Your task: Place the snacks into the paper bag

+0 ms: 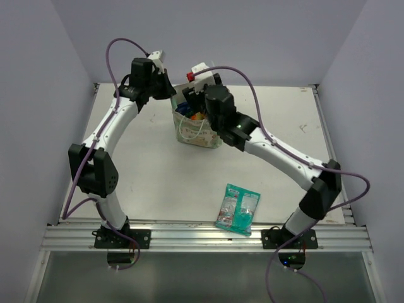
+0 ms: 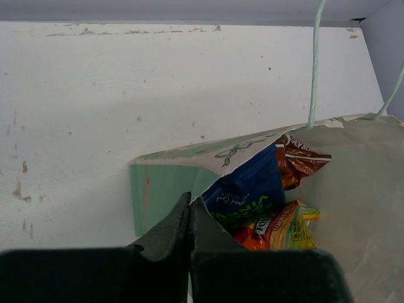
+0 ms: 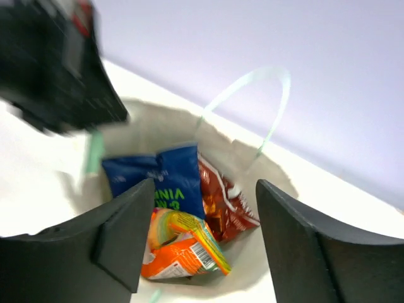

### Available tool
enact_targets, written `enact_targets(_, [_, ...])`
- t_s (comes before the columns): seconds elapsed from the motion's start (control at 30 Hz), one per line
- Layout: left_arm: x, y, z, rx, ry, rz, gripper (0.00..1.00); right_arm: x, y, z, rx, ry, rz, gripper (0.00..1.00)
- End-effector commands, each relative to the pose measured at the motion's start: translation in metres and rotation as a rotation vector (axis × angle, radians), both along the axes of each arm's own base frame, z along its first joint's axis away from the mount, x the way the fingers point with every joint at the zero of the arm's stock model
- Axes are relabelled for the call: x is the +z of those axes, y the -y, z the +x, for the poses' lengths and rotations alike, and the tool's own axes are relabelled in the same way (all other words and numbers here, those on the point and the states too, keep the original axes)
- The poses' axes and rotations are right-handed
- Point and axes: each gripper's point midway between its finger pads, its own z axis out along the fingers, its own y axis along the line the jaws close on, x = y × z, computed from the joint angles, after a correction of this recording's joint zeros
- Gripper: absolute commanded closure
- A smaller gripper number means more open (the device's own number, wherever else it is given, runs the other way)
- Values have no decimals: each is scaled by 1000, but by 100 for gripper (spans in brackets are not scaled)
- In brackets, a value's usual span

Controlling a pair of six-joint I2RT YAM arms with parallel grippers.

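**White shells, black joints, purple loops**

Here they are: the left arm [image 1: 104, 136] and right arm [image 1: 284, 158], white shells broken up by chunky black joint housings. Long purple cables [image 1: 115, 60] loop off each. A green light [image 1: 240, 125] glows on the right forearm. The fingers [image 2: 164, 237] are matte black wedges.

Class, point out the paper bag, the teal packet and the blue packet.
paper bag [image 1: 203, 140]: top view, patterned front.
teal packet [image 1: 238, 208]: top view, its middle.
blue packet [image 2: 246, 189]: left wrist view, its front face.
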Motion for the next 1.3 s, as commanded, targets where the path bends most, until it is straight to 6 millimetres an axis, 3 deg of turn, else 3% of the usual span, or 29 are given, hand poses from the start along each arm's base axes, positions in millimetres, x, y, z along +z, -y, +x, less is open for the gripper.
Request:
enact_targets(0.0, [27, 4, 7, -17, 74, -22, 100, 148, 37, -63, 13, 222, 180, 30])
enact_targets(0.07, [26, 5, 7, -16, 71, -22, 100, 142, 41, -81, 41, 189, 167, 29])
enact_targets(0.1, [26, 5, 7, -18, 70, -23, 100, 138, 56, -96, 45, 158, 149, 29])
enact_targets(0.13, [24, 5, 8, -18, 67, -22, 100, 105, 55, -101, 58, 83, 121, 28])
enact_targets(0.2, [25, 5, 9, -18, 68, -22, 100, 58, 71, -121, 76, -46, 50, 27])
enact_targets(0.23, [25, 5, 8, -16, 68, -23, 100, 11, 75, -130, 84, -141, -7, 25])
enact_targets(0.3, [24, 4, 8, -15, 66, -20, 100, -47, 77, -154, 111, -308, 0, 22])
enact_targets(0.33, [24, 3, 8, -12, 64, -17, 100, -87, 87, -168, 112, -385, -31, 21])
enact_targets(0.43, [23, 2, 5, -8, 57, -9, 100, -150, 93, -197, 119, -550, -6, 17])
enact_targets(0.47, [23, 1, 5, -5, 57, -7, 100, -163, 94, -202, 120, -581, -9, 12])
enact_targets(0.63, [19, -2, 1, 3, 44, 1, 100, -218, 85, -228, 145, -744, 38, 11])
enact_targets(0.67, [19, -2, 0, 5, 40, 1, 100, -227, 84, -232, 140, -769, 38, 1])
enact_targets(0.83, [19, -5, -3, 20, 32, 8, 100, -274, 86, -268, 162, -943, 29, 1])
enact_targets(1.03, [14, -8, -5, 30, 15, 19, 100, -312, 102, -307, 126, -1093, 14, 3])
enact_targets(1.13, [11, -10, -7, 37, 9, 25, 100, -320, 109, -313, 91, -1121, 7, 14])
enact_targets(1.17, [10, -10, -7, 38, 8, 26, 100, -321, 112, -313, 70, -1126, 1, 46])
enact_targets(1.23, [10, -10, -9, 41, 5, 25, 100, -321, 115, -313, 47, -1130, -18, 85])
enact_targets(1.27, [11, -11, -9, 44, 6, 24, 100, -318, 115, -313, 47, -1122, -22, 100])
